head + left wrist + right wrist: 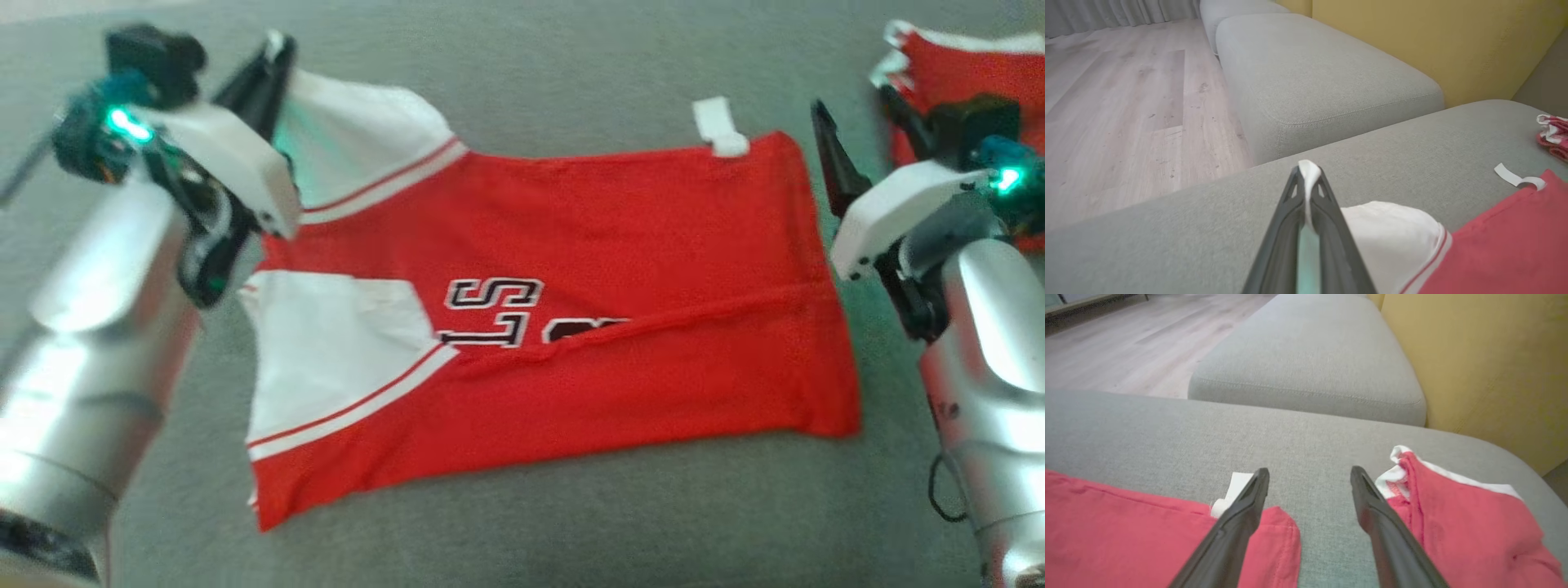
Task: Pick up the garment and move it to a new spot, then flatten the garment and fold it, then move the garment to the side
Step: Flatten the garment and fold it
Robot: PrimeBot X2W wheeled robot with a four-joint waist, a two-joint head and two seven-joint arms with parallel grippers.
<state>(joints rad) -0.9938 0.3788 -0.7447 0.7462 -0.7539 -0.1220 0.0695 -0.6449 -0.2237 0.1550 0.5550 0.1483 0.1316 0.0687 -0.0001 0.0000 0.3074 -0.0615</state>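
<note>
The jersey lies spread on the grey sofa, hem toward the robot's right and sleeves toward its left. Its lettering faces up, partly tucked under a long fold along the near half.

It is thin knit cloth — light, limp, with no stiffness of its own. I judge it will sag from whatever point lifts it, and a single pinch would let the rest trail and bunch. The sofa weave looks grippy rather than slick, so dragging would likely wrinkle it. Lifting by two far corners should keep it flatter. The seamed edges — sleeve cuff, hem corner — look like the surest holds, being doubled.

The left tool is clenched on the edge of the far sleeve, with a lip of white cloth showing between its fingers at the tip. The right tool is released, with jaws wide apart and nothing between them. It sits at the far hem corner, just beside the white tab. Whether it touches the cloth I cannot tell.

Counted:
- one spread jersey
- two white sleeves on it
- one tab at its hem
- one other garment, red and white, bunched just right of the right tool
- two tools
</note>
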